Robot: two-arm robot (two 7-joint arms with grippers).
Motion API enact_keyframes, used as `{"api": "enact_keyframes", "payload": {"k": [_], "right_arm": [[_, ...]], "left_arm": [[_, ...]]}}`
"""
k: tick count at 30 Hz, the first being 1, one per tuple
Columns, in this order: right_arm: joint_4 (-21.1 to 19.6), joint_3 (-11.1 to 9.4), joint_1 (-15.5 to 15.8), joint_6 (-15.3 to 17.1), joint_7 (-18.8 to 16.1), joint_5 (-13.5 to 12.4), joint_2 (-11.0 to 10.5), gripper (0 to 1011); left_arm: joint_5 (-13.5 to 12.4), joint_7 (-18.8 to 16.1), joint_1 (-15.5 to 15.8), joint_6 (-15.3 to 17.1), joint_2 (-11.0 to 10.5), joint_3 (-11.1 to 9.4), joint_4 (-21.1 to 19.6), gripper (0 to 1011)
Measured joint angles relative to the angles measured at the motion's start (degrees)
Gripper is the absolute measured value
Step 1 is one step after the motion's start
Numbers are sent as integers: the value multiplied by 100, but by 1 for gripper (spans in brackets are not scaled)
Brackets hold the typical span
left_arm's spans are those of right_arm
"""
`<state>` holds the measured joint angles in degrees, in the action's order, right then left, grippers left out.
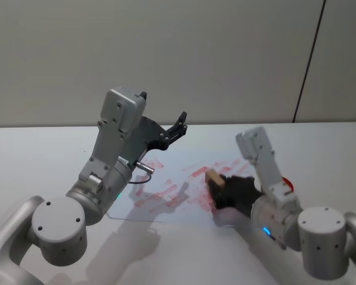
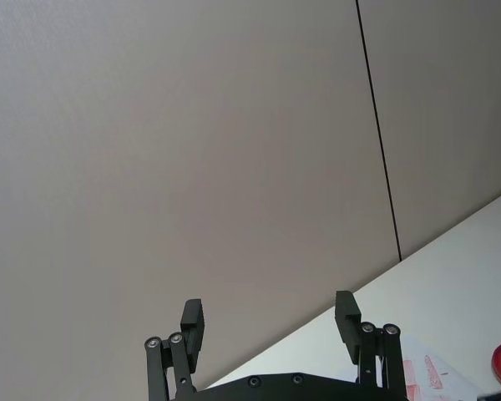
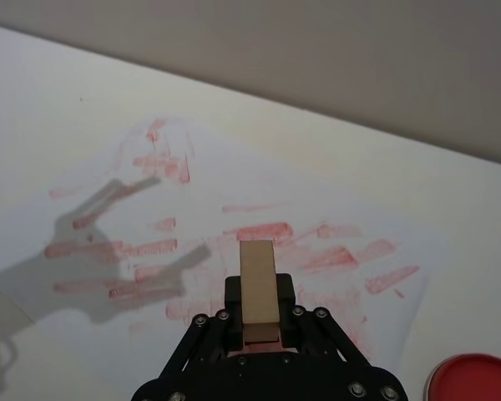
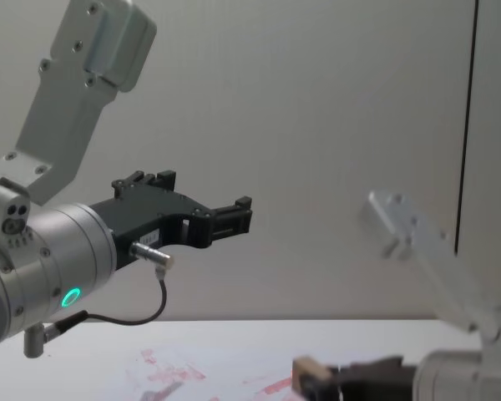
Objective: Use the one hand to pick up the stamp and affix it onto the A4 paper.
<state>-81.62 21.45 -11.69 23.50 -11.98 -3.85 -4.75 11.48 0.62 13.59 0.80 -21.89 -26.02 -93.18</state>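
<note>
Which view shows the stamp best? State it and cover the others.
Right wrist view: the stamp sits centred, clamped in the right gripper's jaws over the A4 paper. Head view shows it small; chest view catches it at the bottom edge. Left wrist view faces the wall.

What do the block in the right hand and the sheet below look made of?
The small tan rectangular block, clamped in the black right hand, is probably bare wood: pale, unshiny. The white red-smudged sheet looks like matte paper, ink soaked in.
</note>
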Motion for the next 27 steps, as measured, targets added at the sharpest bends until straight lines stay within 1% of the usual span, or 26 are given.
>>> {"api": "enact_keyframes", "payload": {"k": [6,7,10,11,14,20,23,27], "right_arm": [[-410,-148,38,21,51,-279,-95,216],[-513,-194,58,38,73,-363,-134,216],[-672,-280,103,65,121,-471,-217,216],[-773,-334,138,82,146,-527,-277,216],[-914,-433,211,123,196,-619,-391,216],[-1075,-592,364,202,295,-716,-605,217],[-1130,-697,486,242,352,-745,-758,216],[-1144,-752,557,255,387,-751,-845,217]], "left_arm": [[0,0,0,0,0,0,0,1001],[0,0,0,0,0,0,0,1001],[0,0,0,0,0,0,0,1001],[0,0,0,0,0,0,0,1001],[0,0,0,0,0,0,0,1001],[0,0,0,0,0,0,0,1001],[0,0,0,0,0,0,0,1002],[0,0,0,0,0,0,0,1002]]}}
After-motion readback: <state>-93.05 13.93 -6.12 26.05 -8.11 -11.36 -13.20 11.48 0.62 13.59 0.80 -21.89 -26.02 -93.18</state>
